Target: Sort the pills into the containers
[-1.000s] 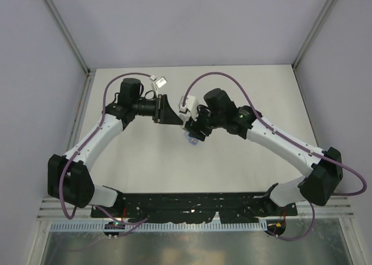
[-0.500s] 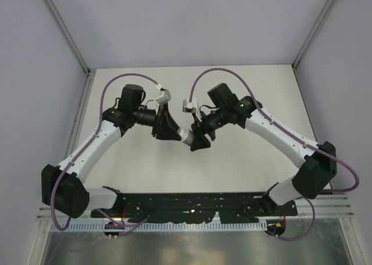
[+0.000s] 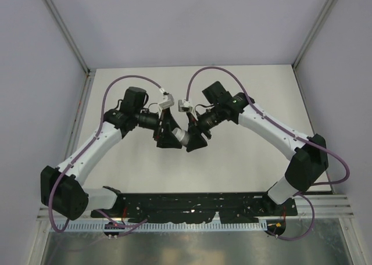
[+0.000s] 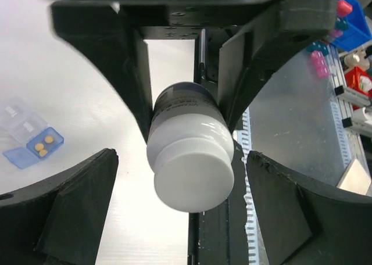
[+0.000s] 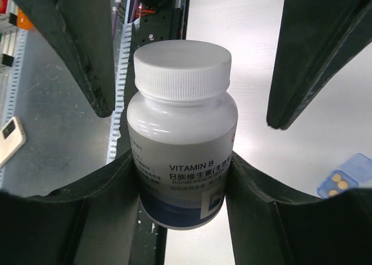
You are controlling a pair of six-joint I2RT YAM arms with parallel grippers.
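Between the fingers of the right claw sits the bottle, pinched across its lower body at the label. It is held clear of the table, lying roughly level. Its white cap points straight out past the fingertips. Just beyond the cap, the left claw faces it head-on with its fingers spread wide. One finger stands on each side of the cap and neither touches it; the right wrist view shows clear gaps on both sides.

My read is that the bottle is stiff plastic and fairly light. Its opaque wall hides the contents, so I can't say how full it is. The glossy label looks slick, and I'd expect the body to turn in the right claw if the cap gets twisted hard. The ribbed side of the cap is the place to take hold: squarely across it, near its base, not on the smooth top.

Below and off to the side of both claws, a small clear-and-blue case lies on the table with a few yellow pills in it.
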